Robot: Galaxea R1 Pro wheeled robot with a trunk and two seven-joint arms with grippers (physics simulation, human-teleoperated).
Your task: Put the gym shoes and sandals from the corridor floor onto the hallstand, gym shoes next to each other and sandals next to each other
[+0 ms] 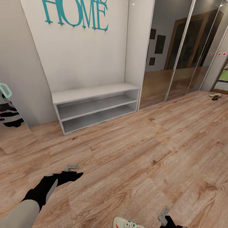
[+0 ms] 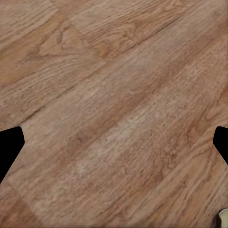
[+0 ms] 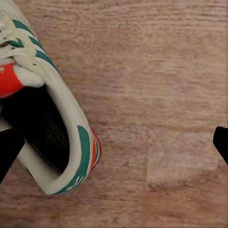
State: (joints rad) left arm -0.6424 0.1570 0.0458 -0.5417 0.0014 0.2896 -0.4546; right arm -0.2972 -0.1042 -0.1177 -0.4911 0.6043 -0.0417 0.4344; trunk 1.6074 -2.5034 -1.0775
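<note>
The nearest gym shoe [image 1: 126,223] lies on the floor [image 1: 142,152] at the robot's feet, just beside the right gripper [image 1: 164,218] and well apart from the left gripper [image 1: 71,167], so the right arm looks the better placed. In the right wrist view the shoe's [image 3: 47,118] heel end sits between the wide-apart jaws, close to one of them. The left jaws also stand apart over bare planks. Only the head view shows the empty shoe rack [image 1: 95,106] and more footwear [image 1: 216,96] far down the corridor.
</note>
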